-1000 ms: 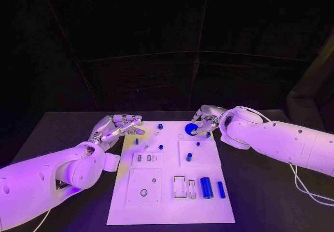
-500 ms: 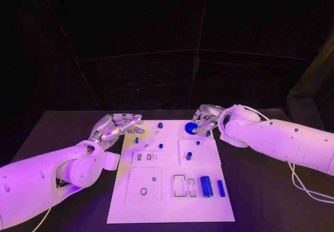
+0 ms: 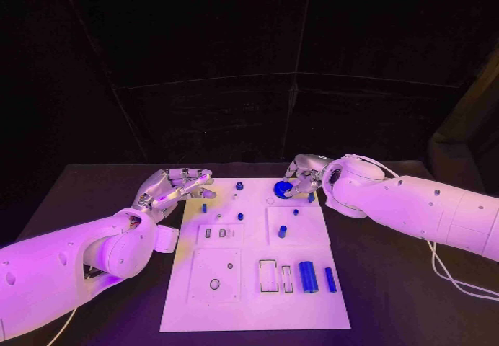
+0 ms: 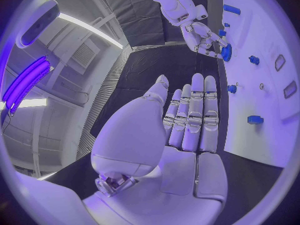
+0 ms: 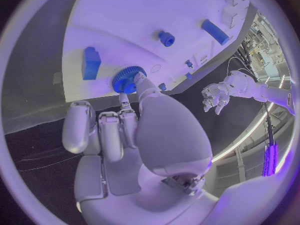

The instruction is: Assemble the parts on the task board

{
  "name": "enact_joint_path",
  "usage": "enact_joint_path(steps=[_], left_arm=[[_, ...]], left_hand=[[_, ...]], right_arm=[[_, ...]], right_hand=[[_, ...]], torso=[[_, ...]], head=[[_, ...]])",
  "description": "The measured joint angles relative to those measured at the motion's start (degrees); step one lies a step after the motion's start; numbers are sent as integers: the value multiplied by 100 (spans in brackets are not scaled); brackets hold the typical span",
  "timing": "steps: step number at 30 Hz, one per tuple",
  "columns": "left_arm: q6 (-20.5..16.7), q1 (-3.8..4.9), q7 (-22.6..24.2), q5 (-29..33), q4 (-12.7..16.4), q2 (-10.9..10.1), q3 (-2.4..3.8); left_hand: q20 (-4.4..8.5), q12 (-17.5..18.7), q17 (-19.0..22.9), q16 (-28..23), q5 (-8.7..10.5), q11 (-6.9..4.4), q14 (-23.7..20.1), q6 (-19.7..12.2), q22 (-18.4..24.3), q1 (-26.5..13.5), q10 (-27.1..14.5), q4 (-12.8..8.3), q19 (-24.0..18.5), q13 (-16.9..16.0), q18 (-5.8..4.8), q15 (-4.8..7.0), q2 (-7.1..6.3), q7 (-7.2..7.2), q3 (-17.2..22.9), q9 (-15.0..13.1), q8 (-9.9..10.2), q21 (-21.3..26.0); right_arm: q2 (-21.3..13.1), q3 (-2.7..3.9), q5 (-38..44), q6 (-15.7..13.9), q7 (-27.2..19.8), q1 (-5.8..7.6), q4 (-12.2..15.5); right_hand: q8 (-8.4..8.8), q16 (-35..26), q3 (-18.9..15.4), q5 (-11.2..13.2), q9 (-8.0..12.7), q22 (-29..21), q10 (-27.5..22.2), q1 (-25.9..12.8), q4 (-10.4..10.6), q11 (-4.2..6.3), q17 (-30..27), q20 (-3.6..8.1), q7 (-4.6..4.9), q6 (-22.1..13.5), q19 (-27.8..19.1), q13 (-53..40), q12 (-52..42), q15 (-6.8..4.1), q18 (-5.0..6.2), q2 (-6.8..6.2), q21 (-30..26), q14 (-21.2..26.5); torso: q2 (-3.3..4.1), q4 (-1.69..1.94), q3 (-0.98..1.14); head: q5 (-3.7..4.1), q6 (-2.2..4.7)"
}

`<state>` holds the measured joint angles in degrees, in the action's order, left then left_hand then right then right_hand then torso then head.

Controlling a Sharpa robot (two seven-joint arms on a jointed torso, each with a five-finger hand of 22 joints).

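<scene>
Right hand: the silver right hand [image 3: 301, 176] pinches a small blue toothed plastic gear [image 3: 283, 189] by its rim between thumb and fingertip, the other fingers curled close beside it.
Gear position: at the far end of the white rectangular task board [image 3: 257, 303], just over its surface — whether it touches the board I cannot tell.
Gear and fingers: in the right wrist view the gear [image 5: 126, 79] sits right at the fingertips [image 5: 139, 79], its disc clear of the palm.
Handling: it looks light, stiff and small; the teeth should give some bite, but a thin rim hold like this could let it tilt — best taken across opposite edges, flat face level with the board.
Left hand: the silver left hand [image 3: 174, 187] hovers at the board's far left edge, fingers straight and side by side, holding nothing.
Other parts: a blue cylinder [image 3: 308, 277] and a blue bar [image 3: 329, 280] lie near the board's near right corner.
</scene>
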<state>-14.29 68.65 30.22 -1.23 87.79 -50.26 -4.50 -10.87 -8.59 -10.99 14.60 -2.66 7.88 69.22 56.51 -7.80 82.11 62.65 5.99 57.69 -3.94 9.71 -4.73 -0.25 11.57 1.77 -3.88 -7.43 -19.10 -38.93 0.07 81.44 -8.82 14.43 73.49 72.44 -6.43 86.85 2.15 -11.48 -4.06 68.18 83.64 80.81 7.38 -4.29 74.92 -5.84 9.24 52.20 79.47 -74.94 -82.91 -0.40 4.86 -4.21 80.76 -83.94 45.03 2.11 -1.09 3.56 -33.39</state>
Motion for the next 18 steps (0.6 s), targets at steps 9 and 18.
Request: enact_joint_path(steps=[9, 18], left_arm=[[21, 0, -30, 0, -6, -3, -1], [42, 0, -56, 0, -11, -5, -1]], left_hand=[[0, 22, -4, 0, 0, 0, 0, 0, 0, 0, 0, 0, 0, -1, 0, 0, 0, 0, 0, 0, 0, 0], [-1, 21, -4, -23, 0, 0, 0, 0, -1, 0, 0, 0, -1, -1, 0, 0, 0, 0, 0, 0, 0, 0]], right_arm=[[14, -1, 173, -3, 38, -3, 17], [31, -1, 352, -7, 121, -5, 47]], right_hand=[[0, 22, 11, -206, 2, 101, 0, -102, -23, 0, -1, 0, -1, 41, 42, 1, -74, 0, 1, -25, 62, 0], [-38, 46, -63, -86, 7, 220, 21, -479, 151, 21, -1, 22, -35, 130, 103, 1, -140, 0, 2, -116, 95, 0]], torso=[[0, -4, 0], [1, 0, -1]], head=[[5, -4], [10, -12]])
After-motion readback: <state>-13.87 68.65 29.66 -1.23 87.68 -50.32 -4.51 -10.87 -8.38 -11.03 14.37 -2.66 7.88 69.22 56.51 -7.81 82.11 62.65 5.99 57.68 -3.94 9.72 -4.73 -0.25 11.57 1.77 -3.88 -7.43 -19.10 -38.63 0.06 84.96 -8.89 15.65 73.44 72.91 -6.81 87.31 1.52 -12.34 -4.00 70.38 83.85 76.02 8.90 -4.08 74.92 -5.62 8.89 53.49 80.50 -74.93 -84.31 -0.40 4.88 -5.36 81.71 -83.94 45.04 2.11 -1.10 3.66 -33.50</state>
